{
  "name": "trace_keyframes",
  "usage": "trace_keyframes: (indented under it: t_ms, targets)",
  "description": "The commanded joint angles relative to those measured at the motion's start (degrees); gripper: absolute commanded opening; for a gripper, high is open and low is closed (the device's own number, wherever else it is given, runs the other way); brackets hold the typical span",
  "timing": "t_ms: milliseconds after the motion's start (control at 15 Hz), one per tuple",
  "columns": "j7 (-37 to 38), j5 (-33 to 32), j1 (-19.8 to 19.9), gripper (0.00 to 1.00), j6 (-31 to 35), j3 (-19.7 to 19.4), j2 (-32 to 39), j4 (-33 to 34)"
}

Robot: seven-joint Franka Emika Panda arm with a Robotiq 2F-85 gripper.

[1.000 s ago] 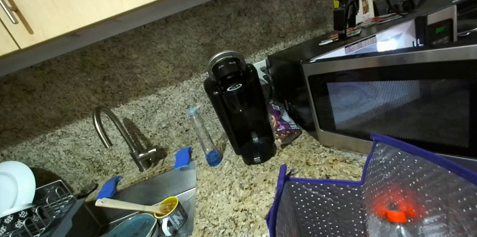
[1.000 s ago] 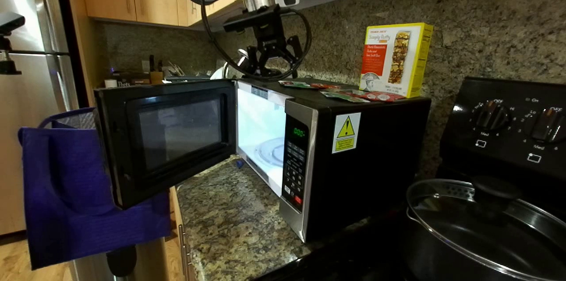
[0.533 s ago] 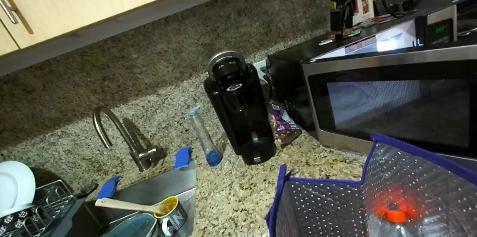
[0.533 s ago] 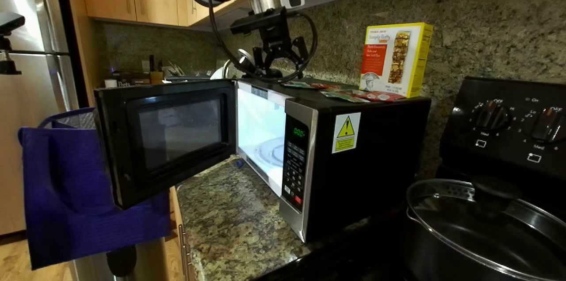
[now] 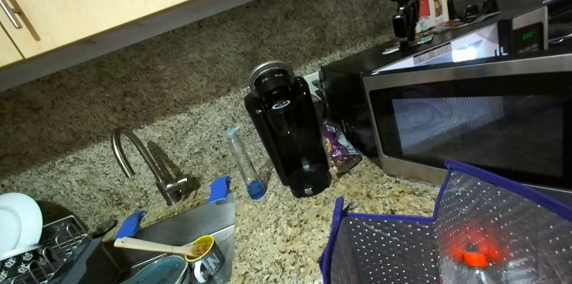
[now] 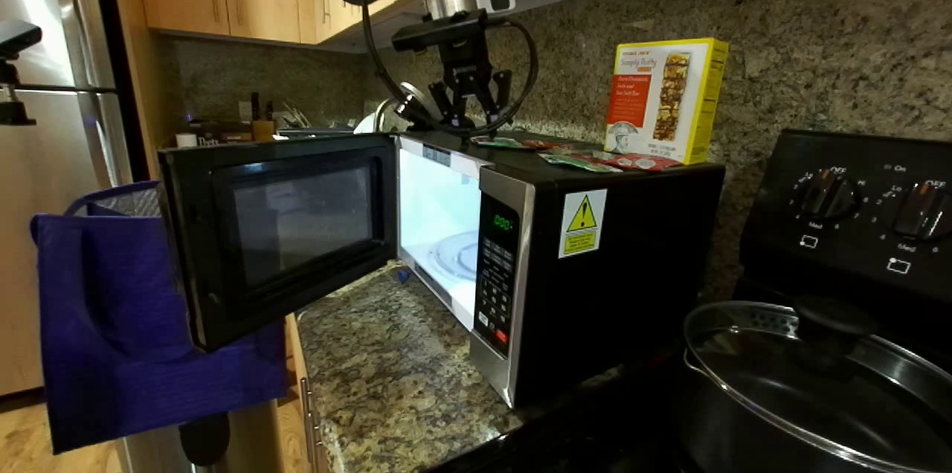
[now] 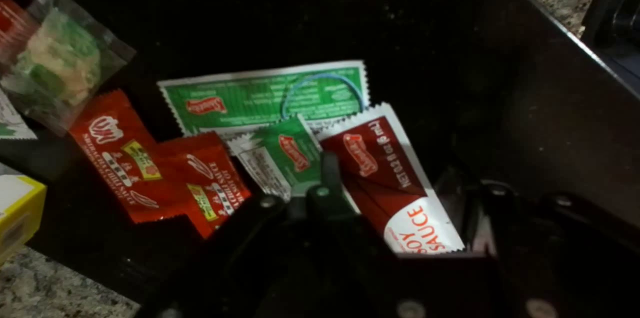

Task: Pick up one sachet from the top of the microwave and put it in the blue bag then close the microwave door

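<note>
Several sachets lie on top of the microwave (image 6: 617, 294). The wrist view shows a long green sachet (image 7: 245, 100), a smaller green sachet (image 7: 287, 155) and a dark red and white soy sauce sachet (image 7: 370, 163). My gripper (image 7: 390, 183) points down at them, partly open, with the soy sauce sachet between its fingers. One finger (image 7: 330, 170) overlaps the edge where the small green and soy sachets meet; whether it touches cannot be told. An exterior view shows the gripper (image 6: 474, 120) low over the microwave top. The microwave door (image 6: 297, 216) stands wide open. The blue bag (image 6: 156, 339) hangs beyond it, mouth open (image 5: 389, 218).
A yellow-and-white box (image 6: 658, 101) stands on the microwave near red chili sauce packets (image 7: 145, 168) and a clear packet (image 7: 65, 53). A coffee maker (image 5: 286, 136) and a nut bag (image 5: 339, 150) sit beside the microwave. Cabinets (image 5: 98, 2) hang above; a lidded pot (image 6: 811, 376) is on the stove.
My gripper has shifted a short way across the microwave top, rightward in one picture and leftward in another. Its fingers have drawn closer together. The door and the bag stay put.
</note>
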State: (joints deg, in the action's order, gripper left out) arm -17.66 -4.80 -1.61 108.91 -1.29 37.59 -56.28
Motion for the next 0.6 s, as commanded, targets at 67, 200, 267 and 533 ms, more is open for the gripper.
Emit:
trace_keyframes:
  t_ms: [67,200,267,533]
  targets:
    - [-2.76,1.62,1.07,0.14,-3.27,1.13,3.00,5.57]
    - [-2.84,1.64,1.09,0.09,-3.75,1.24,3.59,6.56]
    - [-2.91,1.61,1.09,0.07,-3.95,1.28,3.84,6.98]
    - [-3.57,1.63,1.21,0.08,-4.70,1.43,4.71,8.44]
